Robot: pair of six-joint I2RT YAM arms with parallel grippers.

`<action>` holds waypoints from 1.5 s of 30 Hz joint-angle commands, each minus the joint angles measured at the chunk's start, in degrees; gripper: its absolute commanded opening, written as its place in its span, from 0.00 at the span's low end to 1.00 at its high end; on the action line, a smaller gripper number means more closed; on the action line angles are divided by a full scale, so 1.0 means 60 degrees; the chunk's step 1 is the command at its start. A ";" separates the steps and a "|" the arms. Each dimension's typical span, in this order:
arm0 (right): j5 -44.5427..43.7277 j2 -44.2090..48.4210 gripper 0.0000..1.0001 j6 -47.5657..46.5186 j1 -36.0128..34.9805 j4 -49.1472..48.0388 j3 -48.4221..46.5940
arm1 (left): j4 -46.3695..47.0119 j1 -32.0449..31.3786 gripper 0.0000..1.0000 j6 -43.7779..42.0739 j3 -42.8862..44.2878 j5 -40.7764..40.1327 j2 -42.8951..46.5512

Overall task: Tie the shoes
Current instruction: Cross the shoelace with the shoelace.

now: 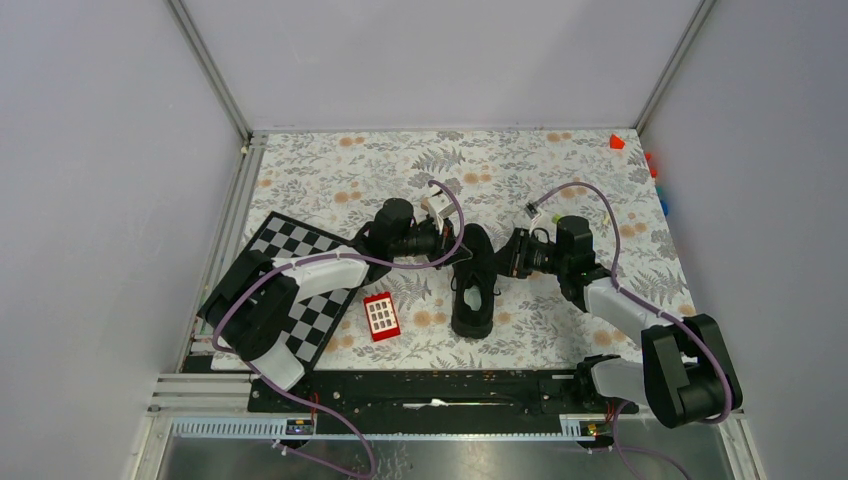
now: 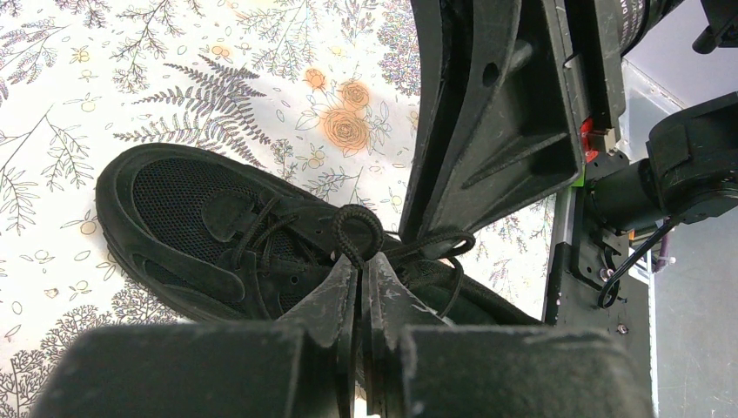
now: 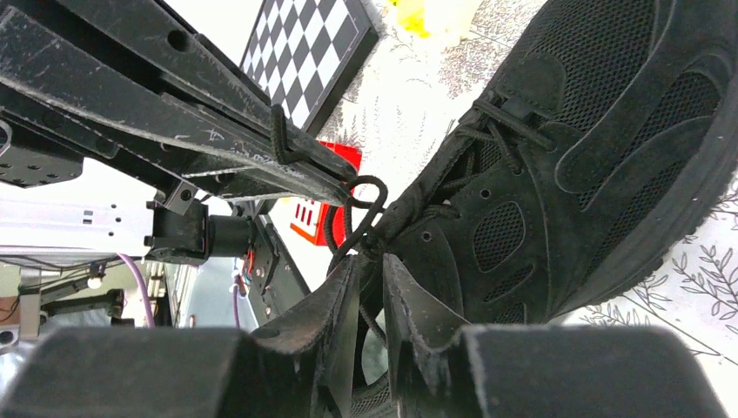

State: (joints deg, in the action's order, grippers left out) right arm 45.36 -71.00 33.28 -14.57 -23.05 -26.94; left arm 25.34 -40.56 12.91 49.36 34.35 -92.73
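The black shoe [image 1: 473, 318] lies on the flowered table cover [image 1: 560, 180], about in the middle between the two arms. Its toe points to the far side and its heel points toward the arm bases, and the pale insole shows in the opening. The left gripper [image 1: 457, 250] reaches the shoe from the left side and the right gripper [image 1: 499, 265] from the right side, so they meet over the laced part. In the left wrist view the left gripper [image 2: 359, 266] has its fingers [image 2: 335, 292] pressed together, with no gap between the tips, and they hold a small round loop of the laces [image 2: 357, 228] which stands up just above the tips. The shoe [image 2: 174, 218] lies behind this loop, with the toe toward the left of that view. In the right wrist view the right gripper [image 3: 370, 270] has its fingers [image 3: 409, 305] close to each other with only a narrow gap. A strand of the laces [image 3: 370, 209] runs down into this gap, so they seem to pinch it, just beside the side of the shoe [image 3: 592, 148]. The tip of the left gripper [image 3: 344, 185] shows there too, with the loop hanging at it. A checkerboard [image 1: 300, 270] lies on the left of the table, partly under the left arm. A red block [image 1: 381, 316] with white squares lies between the board and the shoe, near the shoe but not touching it.
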 commanded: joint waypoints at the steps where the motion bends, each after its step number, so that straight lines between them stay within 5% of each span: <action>1: 0.0779 -0.0074 0.23 -0.0178 -0.0004 -0.0388 -0.0310 | 0.0361 0.0006 0.00 -0.0159 0.0298 0.0052 0.0133; 24: 0.0597 -0.0223 0.24 -0.1173 -0.0782 0.0890 -0.1190 | 0.0332 -0.0008 0.00 -0.0159 0.0298 0.0061 0.0140; 32: -0.0609 0.0082 0.24 -0.1451 -0.0868 0.1229 -0.1201 | 0.0317 0.0005 0.00 -0.0159 0.0298 0.0093 0.0144; 45: -0.0028 0.0463 0.34 -0.0861 -0.0869 0.0622 -0.1043 | 0.0303 0.0001 0.00 -0.0166 0.0298 0.0116 0.0136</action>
State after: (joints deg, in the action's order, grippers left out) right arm 44.49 -71.26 26.92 -19.40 -16.58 -32.32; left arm 25.32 -40.56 12.91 49.36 34.39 -92.73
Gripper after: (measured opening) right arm 0.322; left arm 0.020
